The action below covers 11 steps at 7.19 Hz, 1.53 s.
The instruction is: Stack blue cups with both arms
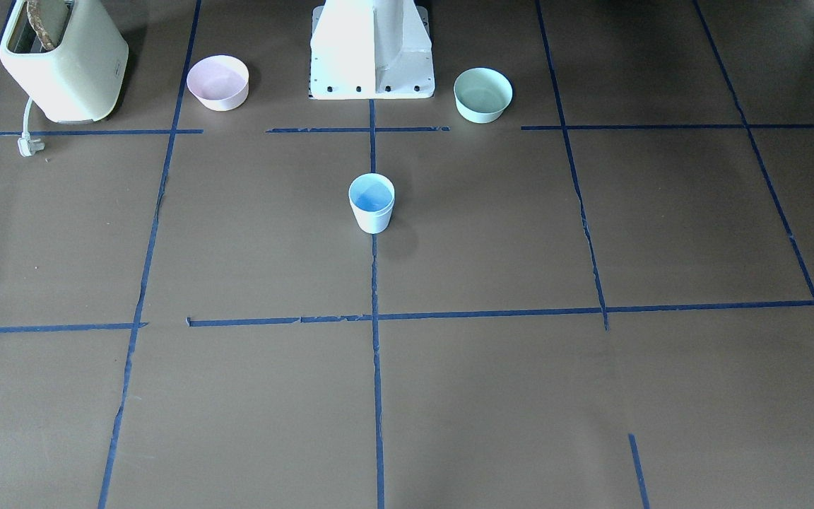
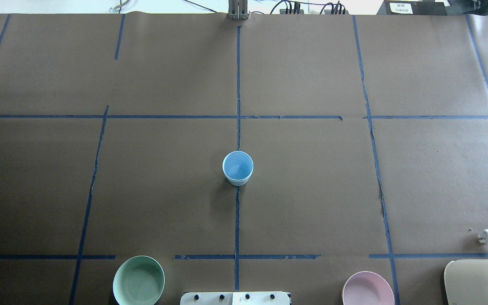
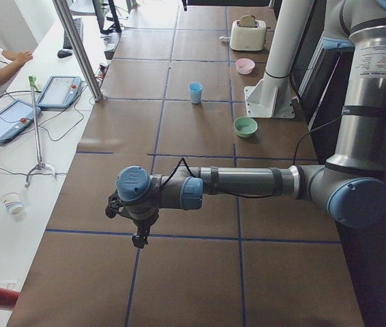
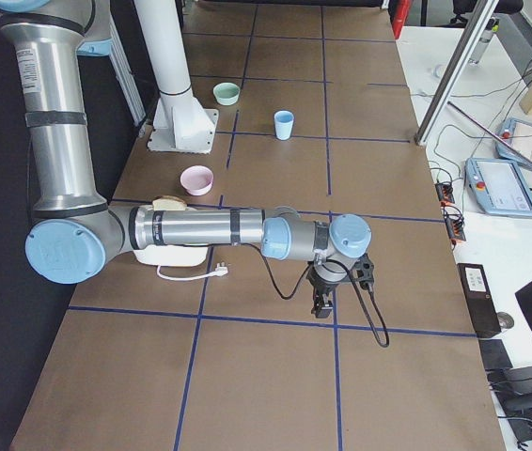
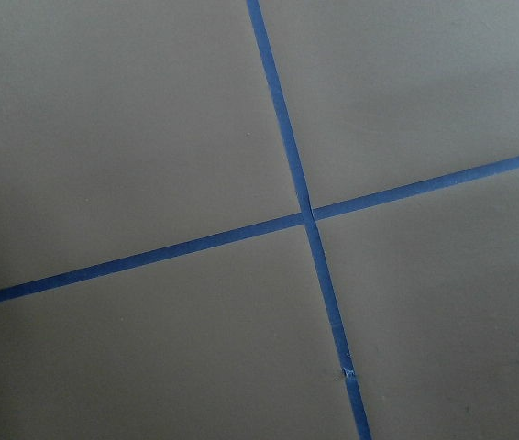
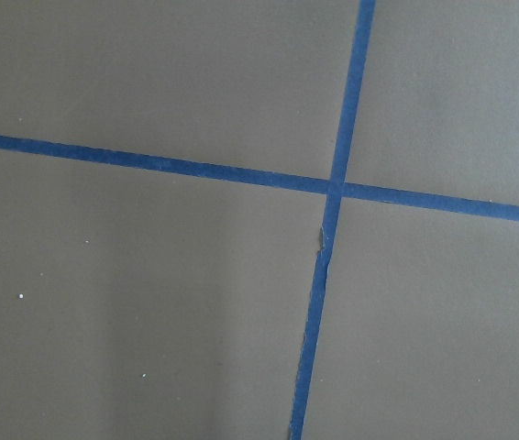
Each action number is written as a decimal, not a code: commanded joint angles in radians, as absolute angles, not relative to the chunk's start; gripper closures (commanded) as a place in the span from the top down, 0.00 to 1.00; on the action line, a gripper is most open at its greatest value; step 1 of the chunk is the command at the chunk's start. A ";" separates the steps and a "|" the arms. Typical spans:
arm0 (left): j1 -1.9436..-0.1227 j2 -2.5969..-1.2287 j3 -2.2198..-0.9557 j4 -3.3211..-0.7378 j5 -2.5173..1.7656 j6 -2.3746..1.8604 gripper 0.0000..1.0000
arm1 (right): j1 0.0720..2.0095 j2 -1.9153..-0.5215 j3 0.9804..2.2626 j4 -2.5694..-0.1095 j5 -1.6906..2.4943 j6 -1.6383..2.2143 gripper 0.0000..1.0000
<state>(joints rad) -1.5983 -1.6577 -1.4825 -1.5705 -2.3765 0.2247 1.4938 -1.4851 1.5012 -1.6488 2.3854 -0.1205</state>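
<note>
Currently a blue cup [image 1: 372, 203] is standing upright at the middle of the worktop [image 1: 520, 396], on the centre tape line [image 1: 376, 283], well apart from the pink bowl [image 1: 217, 83] and green bowl [image 1: 482, 95]. The left claw [image 3: 138, 238] and right claw [image 4: 322, 305] are hanging over opposite worktop ends; wide or narrow, I cannot tell. The arm label [image 3: 374, 63] is showing illegibly small.

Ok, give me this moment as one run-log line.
blue cup: upright, table centre, only one visible | left gripper: off at table end, state unclear | right gripper: opposite end, state unclear
</note>
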 commanded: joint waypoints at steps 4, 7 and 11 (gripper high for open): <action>-1.594 -1.632 -1.489 -1.551 -2.379 0.158 1.00 | 1.512 -1.494 1.460 -1.572 2.422 -0.118 1.00; -1.589 -1.626 -1.499 -1.566 -2.368 0.170 1.00 | 1.513 -1.494 1.451 -1.572 2.421 -0.120 1.00; -1.589 -1.632 -1.500 -1.565 -2.367 0.170 1.00 | 1.513 -1.496 1.448 -1.572 2.416 -0.124 1.00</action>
<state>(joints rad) -1.5890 -1.6276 -1.4969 -1.5659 -2.3640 0.1694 1.5125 -1.4954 1.4486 -1.5723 2.4159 -0.1243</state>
